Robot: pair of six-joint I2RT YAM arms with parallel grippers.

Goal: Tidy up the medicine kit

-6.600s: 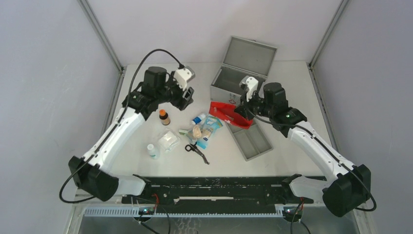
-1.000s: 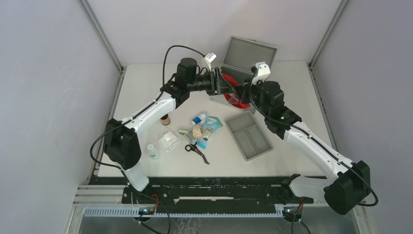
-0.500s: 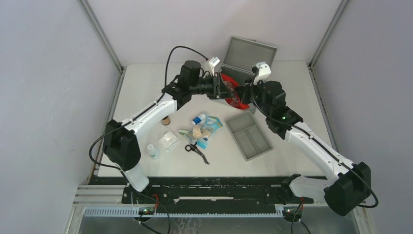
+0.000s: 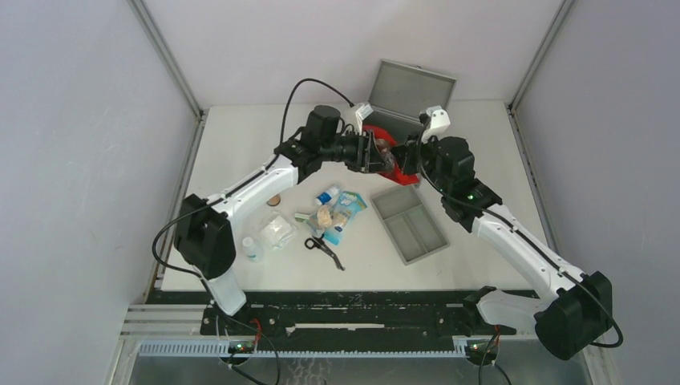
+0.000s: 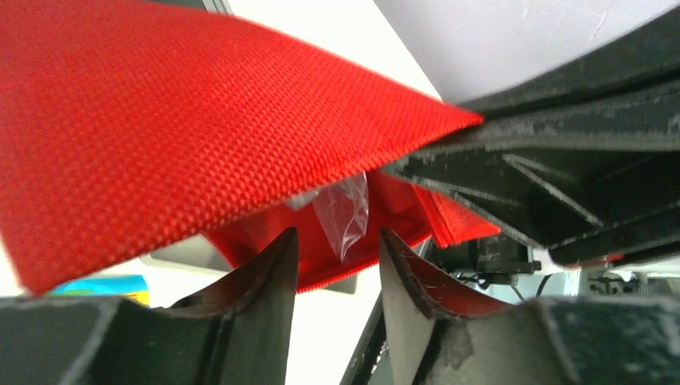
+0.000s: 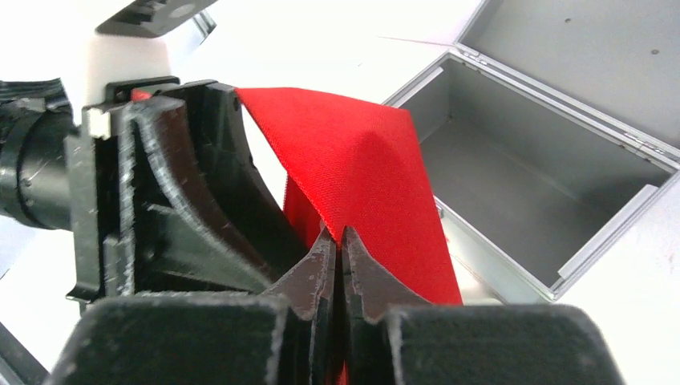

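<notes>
— While your right tool [image 6: 337,241] is clamped fully shut on the top edge of the red pouch [image 6: 361,176], what's your left doing?
— Your left tool [image 5: 333,241] is part open at the pouch mouth with nothing clamped. Clear plastic [image 5: 345,212] shows inside. My guess is you're pinching the fabric up so the mouth gapes for the left.
— And the medicine kit [image 6: 513,184]?
— It's at the back of the bench [image 4: 240,136], lid up, just behind the pouch. What shows of the inside is bare. Grey tray [image 4: 410,223] and scissors [image 4: 325,251] lie nearer you, not packed yet.
</notes>
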